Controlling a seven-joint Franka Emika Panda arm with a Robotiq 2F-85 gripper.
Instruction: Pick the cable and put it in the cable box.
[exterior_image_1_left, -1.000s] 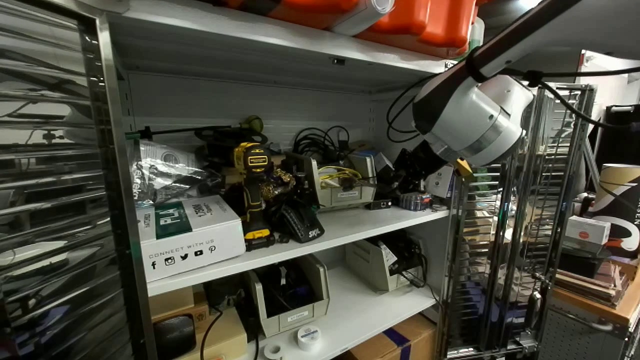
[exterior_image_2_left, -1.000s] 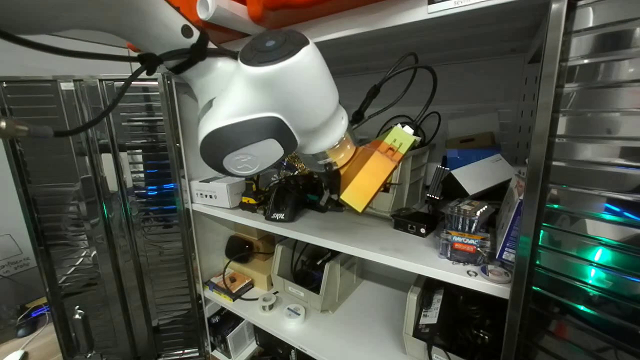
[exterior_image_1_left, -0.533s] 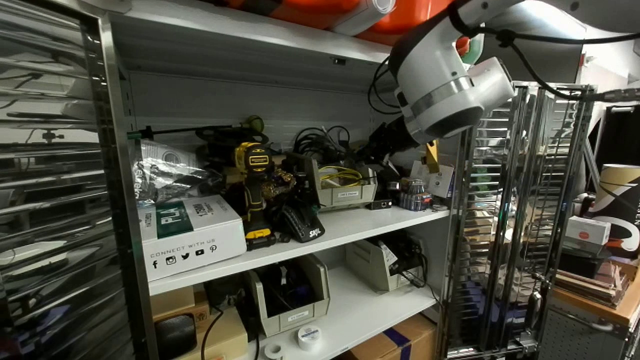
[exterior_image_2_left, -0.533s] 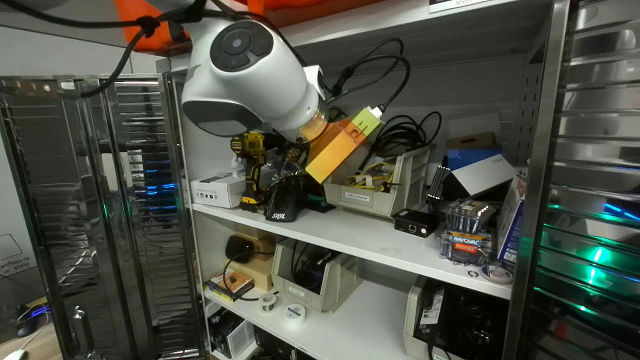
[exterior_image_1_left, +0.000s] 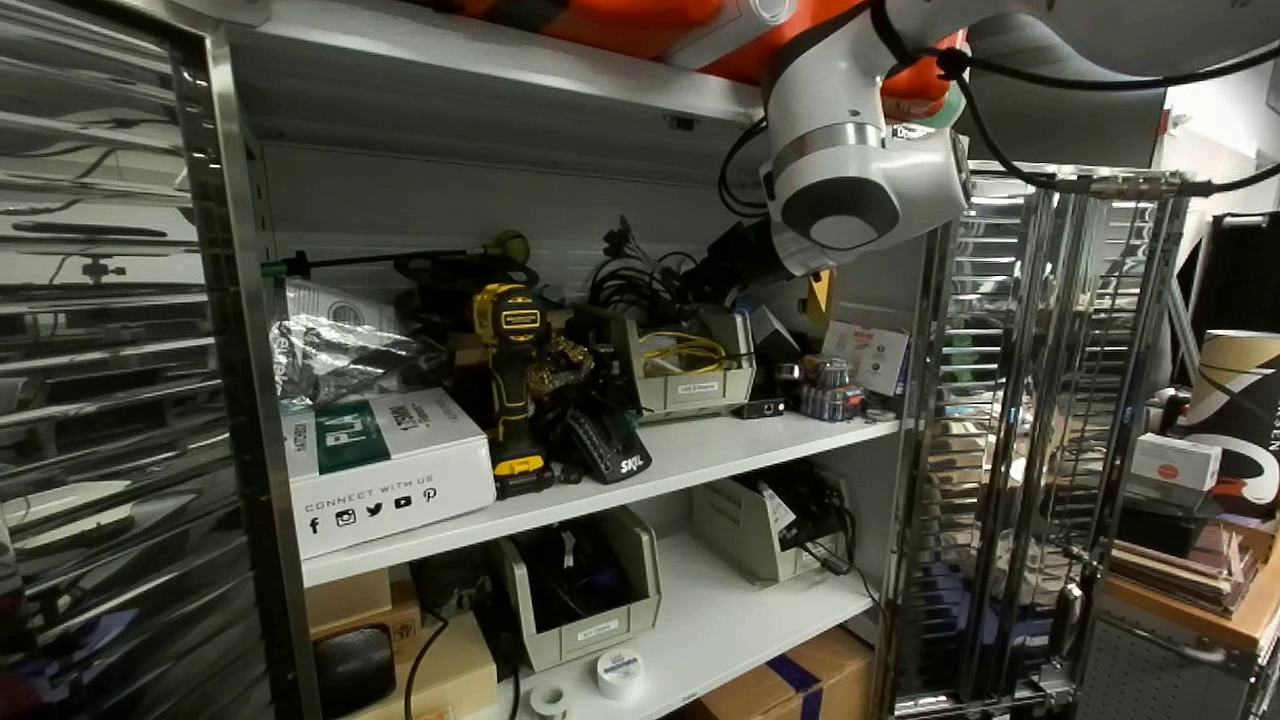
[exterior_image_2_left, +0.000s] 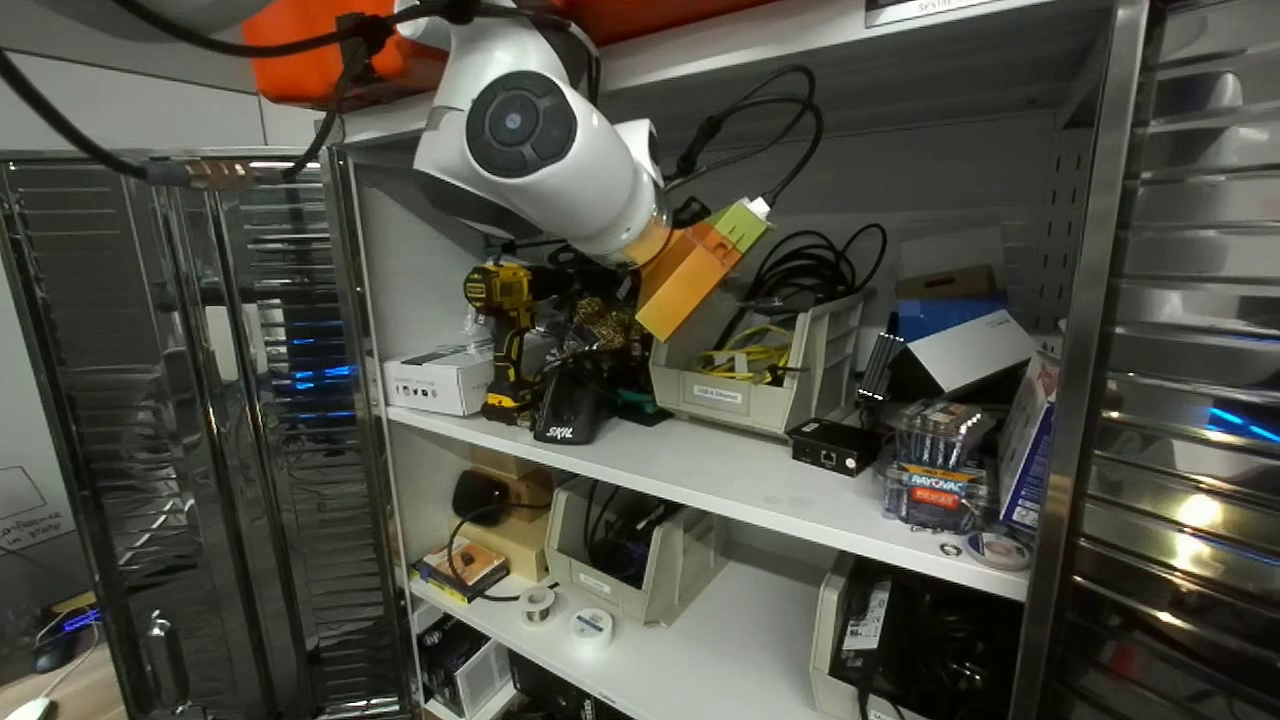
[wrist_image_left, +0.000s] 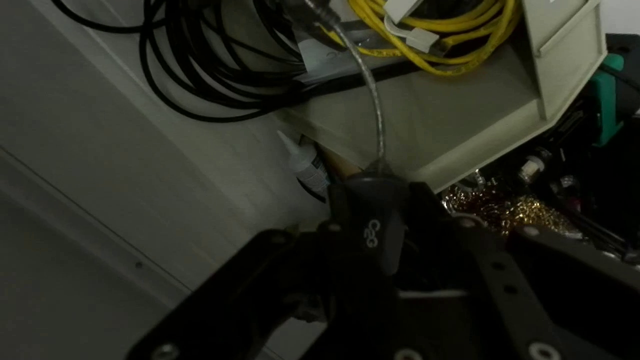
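The pincer is clamped on the cable — its fingertips sit either side of the black C2G connector. From there the translucent cord curves toward the top of the wrist view, passing over the USB & Ethernet bin; whether it touches the bin, I cannot tell. In an exterior view the pincer hangs near the rear of that bin, above its rim, beside a coil of black cables. Inside the bin lie yellow Ethernet cables. Just outside its walls are a white-nozzled bottle and gold tinsel.

The bin stands on the white shelf, between a black SKIL charger and a small black network box. Farther out — on the same shelf — are an upright yellow-and-black drill, a white PLA box and a Rayovac battery pack.
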